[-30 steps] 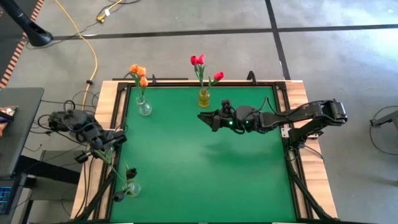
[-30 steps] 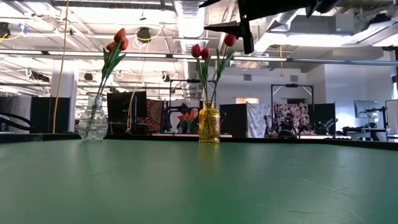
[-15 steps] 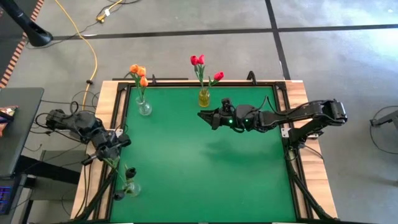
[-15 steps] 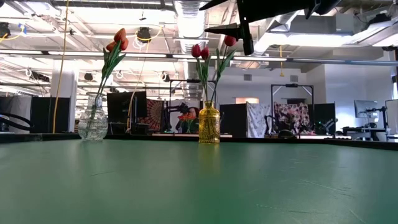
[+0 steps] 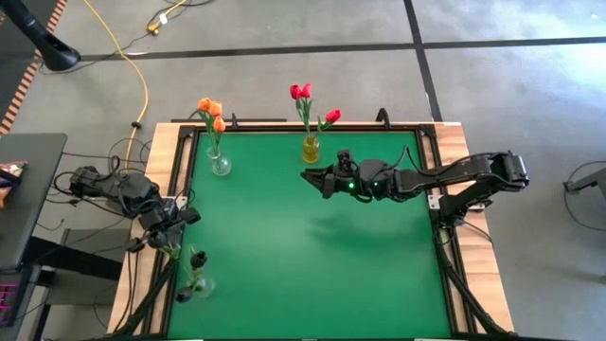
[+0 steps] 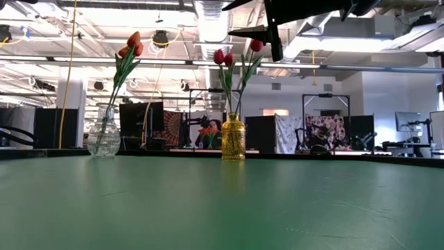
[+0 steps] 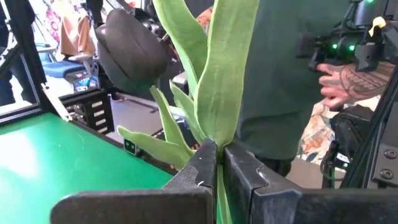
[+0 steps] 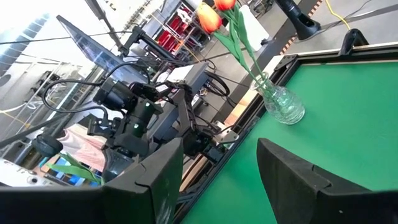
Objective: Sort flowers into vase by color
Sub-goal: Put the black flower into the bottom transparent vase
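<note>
The left hand [image 5: 170,237] sits at the left edge of the table [image 5: 312,237], its fingers [image 7: 205,168] pressed together on the green stem of a near-black tulip [image 7: 127,53]. Over the last second this hand has sunk a little by the near-left corner, shifting the stem only slightly, and the dark flower head [image 5: 198,259] now hangs right above the clear vase [image 5: 202,284] standing there. In the left wrist view the stem runs up between the closed fingers, with long leaves fanning out above them and the dark head tilted off to one side.

The right hand [image 5: 314,180] has barely moved. It hovers over the far middle of the table, just beside the yellow vase [image 5: 311,149] that holds 3 red-pink tulips [image 5: 301,92], and its fingers [image 8: 155,180] stand apart with nothing between them. The clear vase at the far left [image 5: 220,163] holds the orange tulips [image 5: 209,108].

So the orange and red groups look settled, and the dark tulip is the piece in play. It appears close to being seated, or just seated, in the near-left vase; whether its stem end is inside the neck cannot be told. Releasing it upright is likely the remaining step.
</note>
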